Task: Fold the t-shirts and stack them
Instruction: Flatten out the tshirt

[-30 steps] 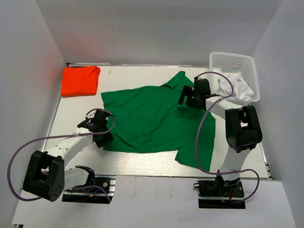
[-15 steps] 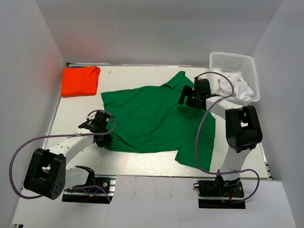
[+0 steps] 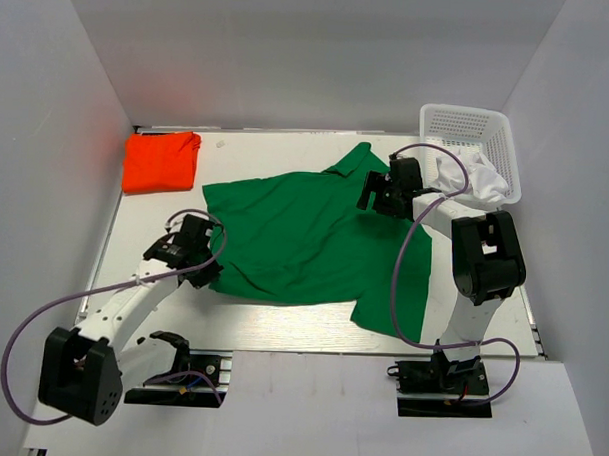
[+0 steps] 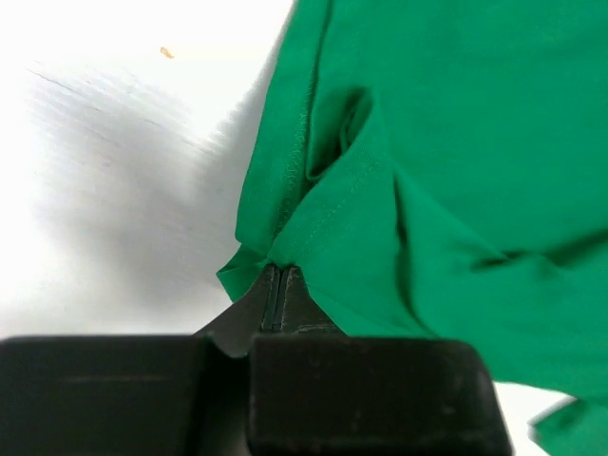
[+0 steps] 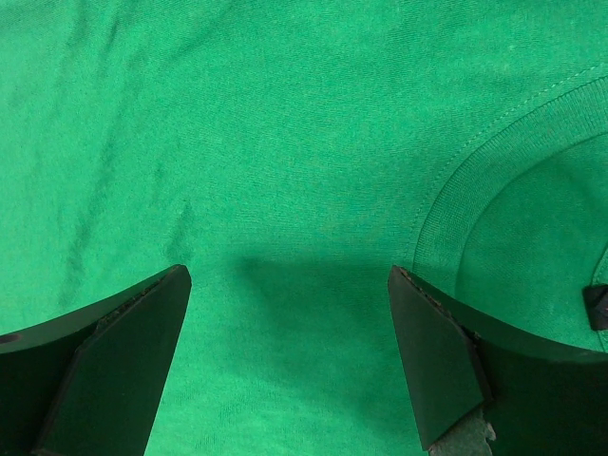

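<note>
Left wrist view: left tool [image 4: 274, 281] pinches the green t-shirt [image 4: 456, 142] at its hem; right wrist view: right tool [image 5: 287, 285] spread wide above it.

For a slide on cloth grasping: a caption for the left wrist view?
Left claw pinching a hemmed edge of the green t-shirt over the white table.

You are pinching the green t-shirt [image 4: 456, 142] in your left gripper [image 4: 275, 290], jaws pressed together, arm stretching forward. Your right gripper [image 5: 290, 323] is hovering face-down, fingers spread wide.
</note>
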